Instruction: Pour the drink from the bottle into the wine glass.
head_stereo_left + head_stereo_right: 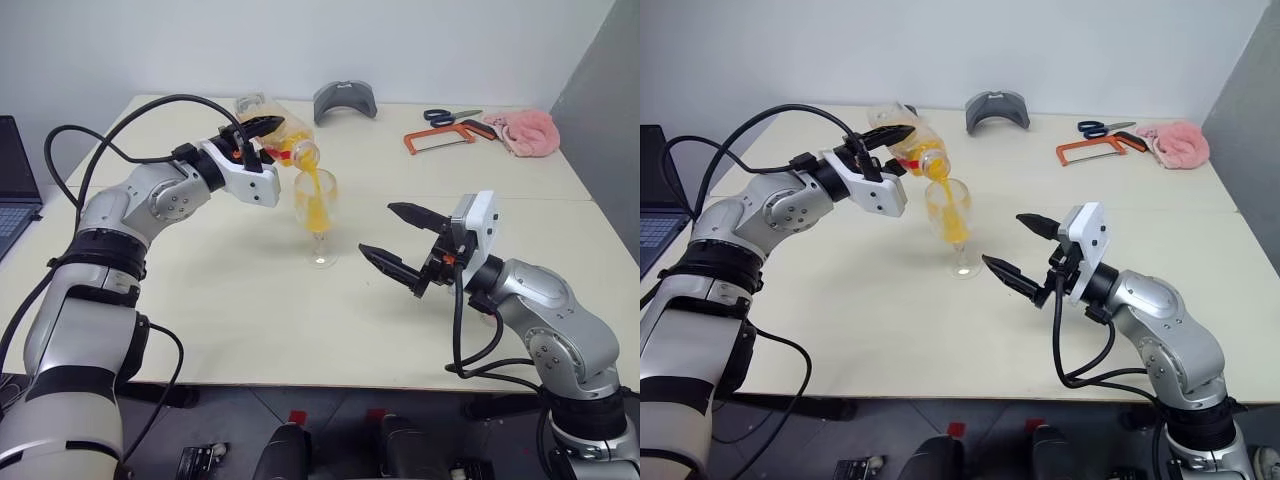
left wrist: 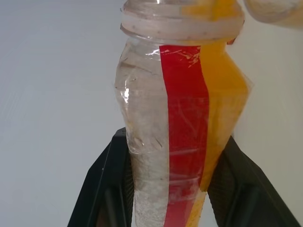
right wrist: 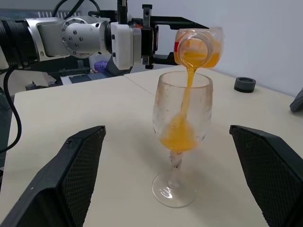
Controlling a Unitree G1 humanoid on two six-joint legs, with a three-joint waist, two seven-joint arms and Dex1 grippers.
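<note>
The left gripper is clamped across the bottle, tipped mouth-down over the glass, mid-table. The drink streams into the bowl. The thin plastic likely flexes, so the body grip looks apt. The right gripper stands wide and empty beside the glass, which looks fragile and top-heavy; its stem seems the safest hold.

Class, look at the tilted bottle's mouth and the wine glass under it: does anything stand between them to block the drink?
Nothing visible does. The left claw tips the bottle over the wine glass, and the drink streams straight into the bowl.
</note>
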